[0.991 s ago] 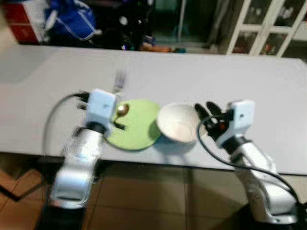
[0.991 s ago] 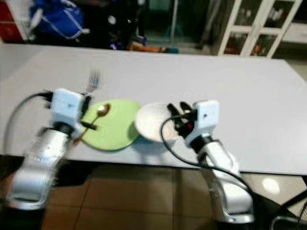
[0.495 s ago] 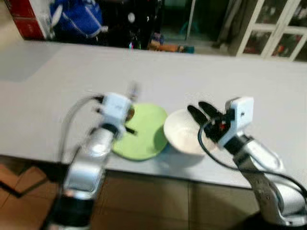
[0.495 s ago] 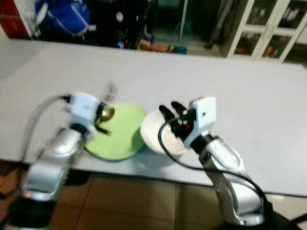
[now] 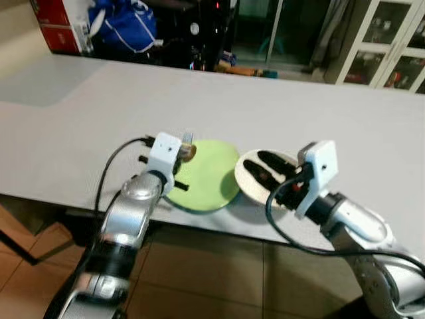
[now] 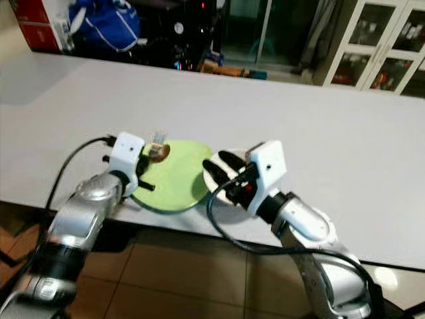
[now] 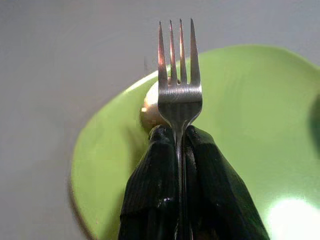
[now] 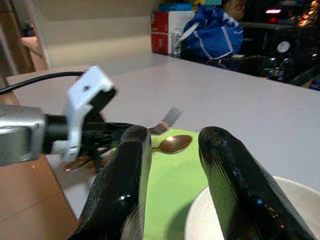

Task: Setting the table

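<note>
The setting looks partly laid: a round lime-green plate (image 5: 204,174) and a white ceramic bowl (image 5: 262,186) sit side by side at the lower centre, near the front edge of the broad pale-grey surface (image 5: 319,113). The fork is not yet laid. The left pincer (image 7: 179,150), closed on a silver metal fork (image 7: 178,70), hovers over the plate's left rim, where a bronze-coloured spoon lies. The right pincer (image 8: 172,172), parted and empty, hangs above the bowl. At the upper left lie a blue bag (image 5: 123,26) and red boxes (image 5: 56,20); at the upper right, white glazed cabinets (image 5: 385,46).
</note>
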Robot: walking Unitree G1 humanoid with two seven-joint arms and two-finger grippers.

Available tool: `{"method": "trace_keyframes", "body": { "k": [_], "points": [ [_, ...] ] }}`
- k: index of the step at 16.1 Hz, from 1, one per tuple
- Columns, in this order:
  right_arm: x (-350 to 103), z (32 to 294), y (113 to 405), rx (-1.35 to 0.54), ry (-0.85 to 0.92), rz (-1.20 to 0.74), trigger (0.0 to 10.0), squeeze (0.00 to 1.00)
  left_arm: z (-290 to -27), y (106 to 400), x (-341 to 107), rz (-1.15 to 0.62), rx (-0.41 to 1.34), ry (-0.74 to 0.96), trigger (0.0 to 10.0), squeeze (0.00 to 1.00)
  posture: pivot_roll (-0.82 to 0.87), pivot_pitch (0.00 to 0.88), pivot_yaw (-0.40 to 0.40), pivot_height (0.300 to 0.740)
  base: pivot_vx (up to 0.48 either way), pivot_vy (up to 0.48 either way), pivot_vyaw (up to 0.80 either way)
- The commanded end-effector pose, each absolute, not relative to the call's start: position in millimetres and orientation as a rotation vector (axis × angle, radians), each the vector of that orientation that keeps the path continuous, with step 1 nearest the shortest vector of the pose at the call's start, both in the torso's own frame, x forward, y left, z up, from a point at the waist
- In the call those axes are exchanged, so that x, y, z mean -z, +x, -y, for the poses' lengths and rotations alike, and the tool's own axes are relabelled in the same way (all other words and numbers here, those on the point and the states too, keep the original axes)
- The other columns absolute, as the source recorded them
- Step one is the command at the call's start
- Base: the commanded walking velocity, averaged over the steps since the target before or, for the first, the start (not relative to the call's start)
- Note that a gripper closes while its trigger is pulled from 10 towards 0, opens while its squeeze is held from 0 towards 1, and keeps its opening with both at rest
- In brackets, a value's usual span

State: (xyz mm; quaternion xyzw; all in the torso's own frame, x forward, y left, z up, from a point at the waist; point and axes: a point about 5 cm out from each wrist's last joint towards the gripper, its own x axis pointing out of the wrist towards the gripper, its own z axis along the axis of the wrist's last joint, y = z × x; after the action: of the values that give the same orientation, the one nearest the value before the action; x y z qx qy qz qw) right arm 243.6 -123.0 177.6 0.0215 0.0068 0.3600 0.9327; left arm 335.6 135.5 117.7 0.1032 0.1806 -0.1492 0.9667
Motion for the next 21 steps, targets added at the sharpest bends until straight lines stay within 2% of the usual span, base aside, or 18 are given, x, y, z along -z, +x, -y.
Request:
{"method": "trace_keyframes", "body": {
  "k": [1, 5, 11, 21],
  "points": [
    [-183, 120, 240, -0.768, 0.023, -0.005, 10.0, 0.00, -128, 342, -122, -0.348, 0.340, 0.194, 10.0, 0.00, -0.01, 0.000, -0.006, 0.740, 0.000, 0.000, 0.00],
    [-180, 115, 232, -0.827, 0.000, -0.036, 10.0, 0.00, -114, 355, -119, -0.385, 0.365, 0.177, 10.0, 0.00, -0.01, 0.000, -0.003, 0.740, 0.000, 0.000, 0.00],
    [-176, 115, 229, -0.834, -0.038, -0.066, 10.0, 0.00, -102, 354, -110, -0.449, 0.412, 0.195, 10.0, 0.00, -0.02, 0.000, -0.002, 0.740, 0.000, 0.000, 0.00],
    [-173, 114, 228, -0.843, -0.060, -0.083, 10.0, 0.00, -103, 357, -102, -0.490, 0.394, 0.204, 10.0, 0.00, -0.01, 0.000, -0.001, 0.740, 0.000, 0.000, 0.00]
  ]
}}
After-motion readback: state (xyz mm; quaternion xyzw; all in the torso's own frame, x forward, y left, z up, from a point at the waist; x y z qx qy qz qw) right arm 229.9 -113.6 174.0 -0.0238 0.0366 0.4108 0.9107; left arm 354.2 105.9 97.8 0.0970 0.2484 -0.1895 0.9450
